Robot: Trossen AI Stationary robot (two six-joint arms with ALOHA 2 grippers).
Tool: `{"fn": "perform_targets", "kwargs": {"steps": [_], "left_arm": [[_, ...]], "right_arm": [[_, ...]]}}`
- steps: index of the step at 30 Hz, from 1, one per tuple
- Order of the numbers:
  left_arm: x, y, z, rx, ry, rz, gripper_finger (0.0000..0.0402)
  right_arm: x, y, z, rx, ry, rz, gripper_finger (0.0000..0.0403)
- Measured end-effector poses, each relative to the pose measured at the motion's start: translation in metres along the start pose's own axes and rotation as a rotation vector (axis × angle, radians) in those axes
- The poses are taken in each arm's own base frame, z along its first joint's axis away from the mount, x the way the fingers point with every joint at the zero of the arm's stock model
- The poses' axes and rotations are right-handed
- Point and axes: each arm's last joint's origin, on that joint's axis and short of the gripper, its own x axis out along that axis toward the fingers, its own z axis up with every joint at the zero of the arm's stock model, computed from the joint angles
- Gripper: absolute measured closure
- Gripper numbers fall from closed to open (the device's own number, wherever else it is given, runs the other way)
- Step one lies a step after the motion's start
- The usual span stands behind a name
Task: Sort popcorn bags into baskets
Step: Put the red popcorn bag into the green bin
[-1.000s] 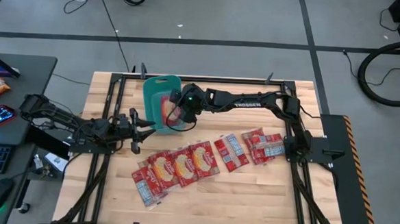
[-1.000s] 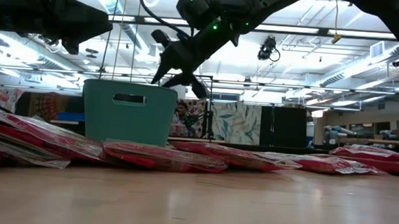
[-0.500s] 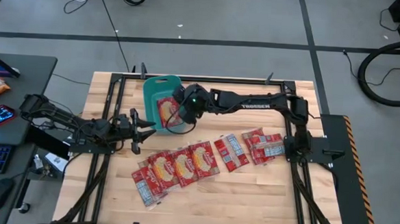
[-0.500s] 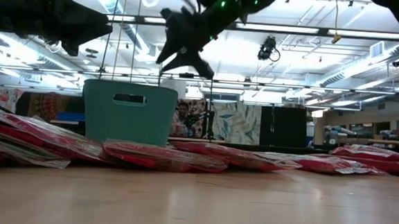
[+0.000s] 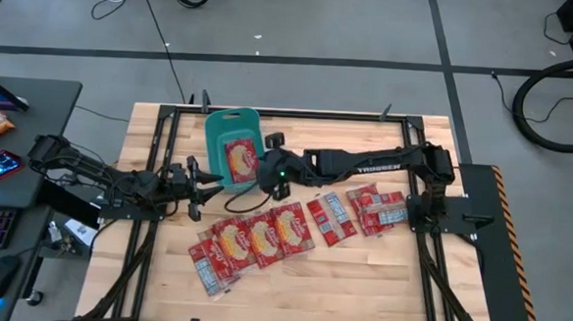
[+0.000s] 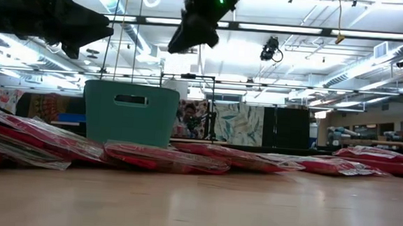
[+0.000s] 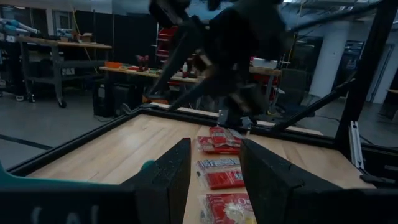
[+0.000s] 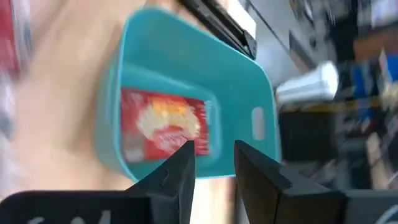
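We count one bag (image 5: 240, 159) lying flat in the basket (image 5: 215, 129), so the sorting has only begun. Our right hand (image 5: 271, 140) hangs just beside the basket's rim, on the side facing the pile, high above the table in the low view; its fingers (image 8: 179, 176) stand a little apart with nothing between them, and the wrist view looks past them at a slant onto the bag in the basket. Our left hand (image 5: 205, 181) waits on the other side of the basket, close to its near corner, fingers (image 7: 168, 176) spread and empty. Everything else is still on the table (image 5: 359, 272): a fanned row of bags (image 5: 253, 239) lies below and between the two hands, and a second cluster (image 5: 354, 212) sits farther out along the right arm, well away from the basket. We make that roughly eight or so left, though overlaps hide the exact count. By our judgement the job is barely started, and the right hand, being free, seems ready to reach for the next bag from the nearer row.
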Motion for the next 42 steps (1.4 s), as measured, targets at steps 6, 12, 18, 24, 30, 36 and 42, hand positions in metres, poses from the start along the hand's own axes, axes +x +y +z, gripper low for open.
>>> {"fn": "perform_targets", "kwargs": {"steps": [6, 12, 18, 24, 30, 36, 42], "left_arm": [[0.0, 0.0, 0.0, -0.001, -0.001, 0.0, 0.0258], [0.0, 0.0, 0.0, -0.007, -0.001, -0.001, 0.0258], [0.0, 0.0, 0.002, 0.034, -0.017, -0.001, 0.0258], [0.0, 0.0, 0.007, 0.078, -0.069, -0.001, 0.0258], [-0.001, -0.001, 0.011, 0.123, -0.107, 0.002, 0.0258], [-0.001, -0.001, 0.017, 0.216, -0.161, 0.013, 0.0258], [-0.002, 0.0, 0.023, 0.273, -0.214, 0.027, 0.0258]], "right_arm": [[-0.014, 0.027, 0.007, 0.178, 0.047, 0.063, 0.0286], [-0.028, 0.052, 0.008, 0.302, 0.132, 0.125, 0.0286], [-0.039, 0.068, 0.0, 0.437, 0.268, 0.152, 0.0286], [-0.051, 0.08, -0.009, 0.539, 0.41, 0.147, 0.0286], [-0.063, 0.092, -0.011, 0.637, 0.483, 0.105, 0.0286], [-0.073, 0.117, -0.018, 0.722, 0.548, 0.074, 0.0286], [-0.08, 0.141, -0.039, 0.777, 0.701, 0.064, 0.0269]]}}
